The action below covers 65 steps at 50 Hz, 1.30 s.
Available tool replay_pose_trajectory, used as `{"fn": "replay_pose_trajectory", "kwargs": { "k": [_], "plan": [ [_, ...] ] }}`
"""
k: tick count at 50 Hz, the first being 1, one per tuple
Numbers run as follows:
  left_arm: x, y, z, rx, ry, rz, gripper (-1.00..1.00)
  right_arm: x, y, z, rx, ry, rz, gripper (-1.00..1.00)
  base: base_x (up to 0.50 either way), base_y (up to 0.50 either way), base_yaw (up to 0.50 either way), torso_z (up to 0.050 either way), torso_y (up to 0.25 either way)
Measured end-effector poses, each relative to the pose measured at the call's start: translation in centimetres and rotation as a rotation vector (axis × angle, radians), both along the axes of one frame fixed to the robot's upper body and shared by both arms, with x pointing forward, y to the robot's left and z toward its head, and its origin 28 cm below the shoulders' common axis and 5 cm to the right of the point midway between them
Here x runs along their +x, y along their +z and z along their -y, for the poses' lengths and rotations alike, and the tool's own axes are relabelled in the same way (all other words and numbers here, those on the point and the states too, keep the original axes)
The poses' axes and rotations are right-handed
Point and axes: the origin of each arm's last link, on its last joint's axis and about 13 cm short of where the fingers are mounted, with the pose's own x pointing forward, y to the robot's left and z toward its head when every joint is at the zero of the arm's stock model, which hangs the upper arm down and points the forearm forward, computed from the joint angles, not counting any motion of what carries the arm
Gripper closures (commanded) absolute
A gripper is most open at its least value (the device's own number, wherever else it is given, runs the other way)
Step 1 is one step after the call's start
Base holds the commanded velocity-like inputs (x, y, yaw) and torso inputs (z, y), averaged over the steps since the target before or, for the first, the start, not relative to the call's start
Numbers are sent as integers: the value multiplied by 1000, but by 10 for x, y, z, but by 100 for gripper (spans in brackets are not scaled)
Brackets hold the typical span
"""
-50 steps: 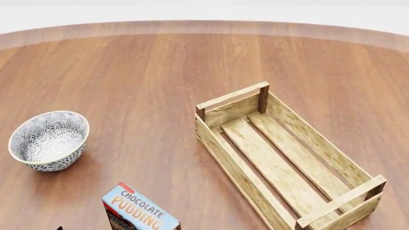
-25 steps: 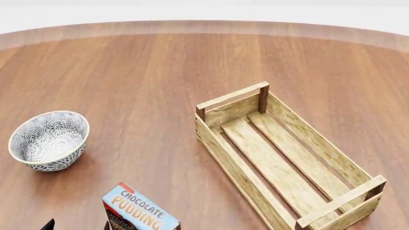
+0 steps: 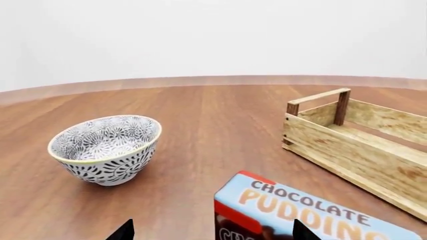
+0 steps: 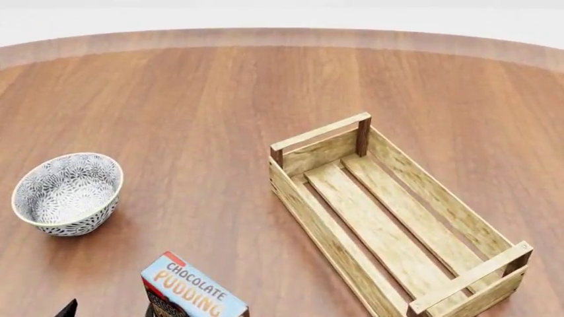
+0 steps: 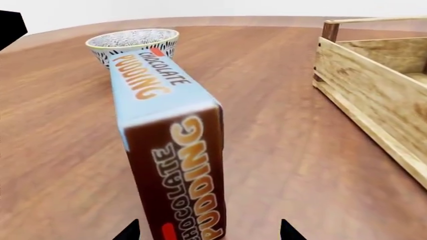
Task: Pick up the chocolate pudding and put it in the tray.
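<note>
The chocolate pudding (image 4: 192, 292) is a carton with a light-blue top. It stands on the wooden table near the front edge of the head view. The tray (image 4: 310, 214), a light-wood slatted crate, lies to its right and is empty. My left gripper (image 3: 212, 232) is open. The carton (image 3: 313, 215) sits by one of its fingertips, partly inside the gap. In the head view its black tips (image 4: 107, 310) show just left of the carton. My right gripper (image 5: 208, 232) is open. The carton's brown end (image 5: 177, 165) stands just ahead between its tips. The right gripper is out of the head view.
A round patterned white bowl (image 4: 66, 193) stands left of the carton and also shows in the left wrist view (image 3: 107, 147). The crate shows in both wrist views (image 3: 353, 145) (image 5: 373, 90). A black part of the other arm (image 5: 9, 25) shows near the bowl (image 5: 133, 39).
The left gripper's black tips have come a little further into the head view beside the carton. The carton, bowl and crate have not moved.
</note>
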Motion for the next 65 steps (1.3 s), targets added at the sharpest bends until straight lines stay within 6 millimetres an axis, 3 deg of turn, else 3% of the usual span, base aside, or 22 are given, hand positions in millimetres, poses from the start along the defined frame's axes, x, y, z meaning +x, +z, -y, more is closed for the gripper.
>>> {"fn": "replay_pose_trajectory", "kwargs": {
  "k": [65],
  "plan": [
    [1,4,5,-1,-16,5,-100,15,13,-9,-83,69,5,-100,0,0,0,0,0]
  ]
}}
